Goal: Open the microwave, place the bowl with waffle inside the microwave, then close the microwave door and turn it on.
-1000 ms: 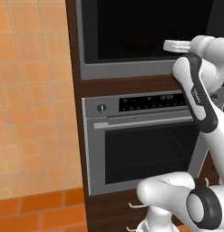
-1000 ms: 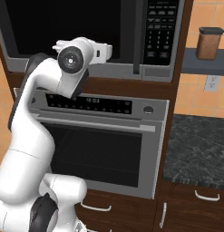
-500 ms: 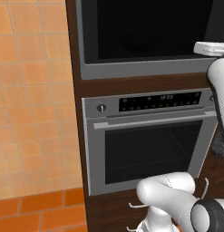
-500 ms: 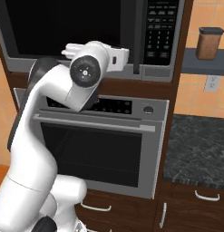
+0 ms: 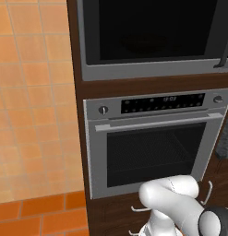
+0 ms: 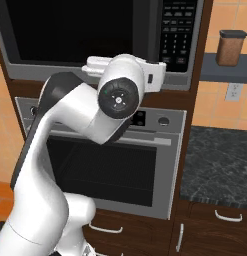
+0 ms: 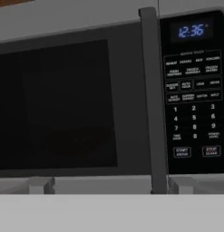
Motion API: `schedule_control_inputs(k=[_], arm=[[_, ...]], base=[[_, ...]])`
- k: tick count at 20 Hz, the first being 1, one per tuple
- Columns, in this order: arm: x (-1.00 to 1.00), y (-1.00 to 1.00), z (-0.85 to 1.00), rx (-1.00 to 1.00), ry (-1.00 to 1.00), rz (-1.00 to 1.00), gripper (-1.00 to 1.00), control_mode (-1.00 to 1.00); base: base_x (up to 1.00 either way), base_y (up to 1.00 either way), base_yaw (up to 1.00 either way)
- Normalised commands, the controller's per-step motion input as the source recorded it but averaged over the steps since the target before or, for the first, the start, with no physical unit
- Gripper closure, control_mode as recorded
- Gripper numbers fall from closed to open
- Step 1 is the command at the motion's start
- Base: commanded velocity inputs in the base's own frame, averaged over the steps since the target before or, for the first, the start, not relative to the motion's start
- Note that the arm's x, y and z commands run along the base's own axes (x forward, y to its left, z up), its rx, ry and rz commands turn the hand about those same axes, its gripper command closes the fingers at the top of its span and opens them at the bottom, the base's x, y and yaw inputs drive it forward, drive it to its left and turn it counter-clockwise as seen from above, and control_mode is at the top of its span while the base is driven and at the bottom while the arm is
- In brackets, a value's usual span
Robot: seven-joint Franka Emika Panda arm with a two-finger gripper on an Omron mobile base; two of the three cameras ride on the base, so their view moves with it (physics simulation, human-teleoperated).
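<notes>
The microwave (image 6: 70, 35) is built in above the oven; its black glass door (image 7: 54, 104) is shut. The dark vertical handle (image 7: 152, 99) runs along the door's right side, next to the keypad (image 7: 192, 90), whose clock reads 12:36. In the left base view the door (image 5: 152, 32) spans the top, with the handle (image 5: 222, 46) at the right edge. My gripper (image 7: 111, 185) faces the door from a short distance, open, with nothing between its fingertips (image 7: 41, 185). The wrist joint (image 6: 120, 92) hangs in front of the microwave's lower frame. The bowl is out of view.
The silver oven (image 5: 152, 147) with knob and bar handle sits right under the microwave. A dark stone counter (image 6: 220, 165) lies to the right, with a brown canister (image 6: 230, 47) on a shelf above it. An orange tiled wall (image 5: 32, 115) is to the left.
The arm has swung right and forward, leaving the left base view and coming nearer the camera in the right base view. The microwave door stays shut.
</notes>
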Motion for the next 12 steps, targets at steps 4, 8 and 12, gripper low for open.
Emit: schedule_control_inputs(k=[4, 8, 12], arm=[[-0.12, -0.61, -0.09, 0.0, 0.0, 0.0, -1.0, -1.0], [0.0, -0.5, -0.09, 0.0, 0.0, 0.0, -1.0, -1.0], [0.04, -0.35, -0.13, 0.0, -0.05, 0.0, -1.0, -1.0]], base=[[0.0, 0.0, 0.0], [0.0, 0.0, 0.0], [0.0, 0.0, 0.0]])
